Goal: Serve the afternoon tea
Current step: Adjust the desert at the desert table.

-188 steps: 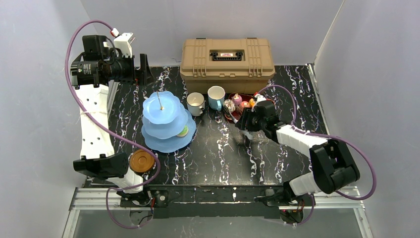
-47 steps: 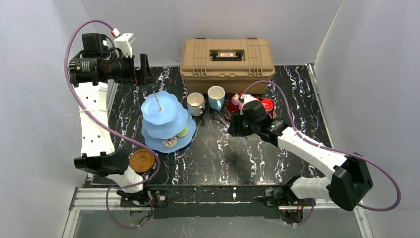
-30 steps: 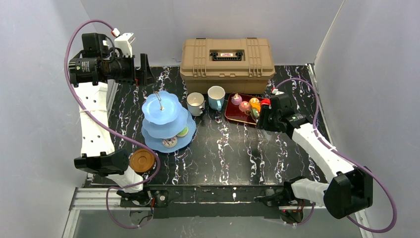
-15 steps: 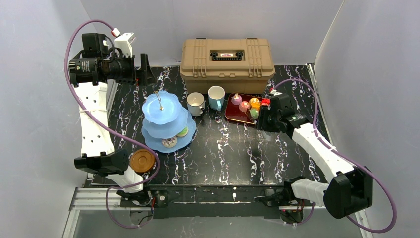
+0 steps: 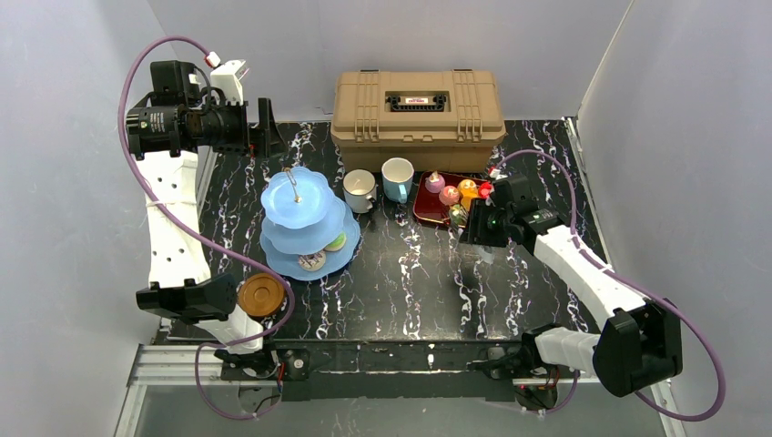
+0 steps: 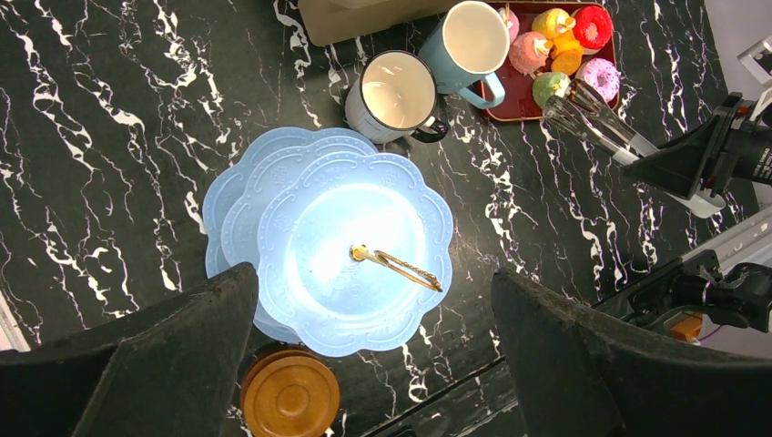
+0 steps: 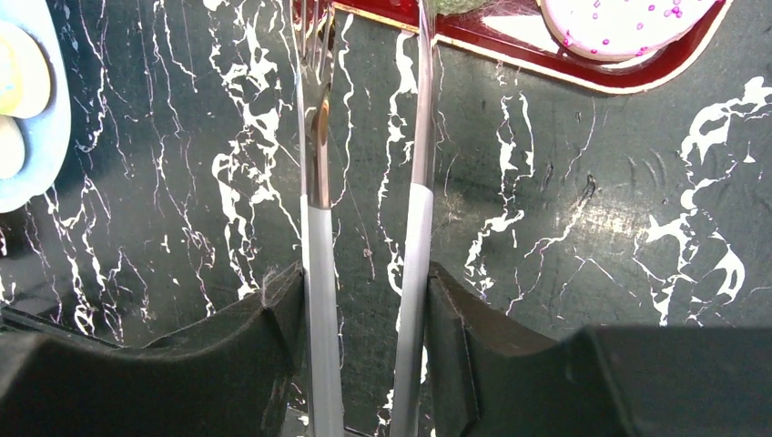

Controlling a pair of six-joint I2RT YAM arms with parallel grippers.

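Note:
The light-blue three-tier cake stand (image 5: 305, 223) stands left of centre, with a small cake (image 5: 312, 261) and a green donut (image 5: 337, 241) on its lower tiers. A white mug (image 5: 360, 189) and a light-blue mug (image 5: 397, 177) sit behind it. My right gripper (image 7: 362, 273) is shut on the metal tongs (image 7: 314, 182). Their tips reach the near edge of the dark-red tray (image 7: 564, 66), beside a green cake (image 6: 549, 88); I cannot tell if they pinch it. My left gripper (image 6: 371, 278) hangs open high above the stand. A brown saucer (image 5: 261, 296) lies near the left arm's base.
The tan toolbox (image 5: 419, 107) stands shut at the back. Several more toy cakes, among them a pink-sprinkled donut (image 7: 628, 18), lie on the tray. Grey walls close in the table on the left, right and back.
Since the earliest frame a second cake sits on the stand's bottom tier. My right arm carried the tongs back to the tray, then shifted slightly left and nearer. The left arm stayed still.

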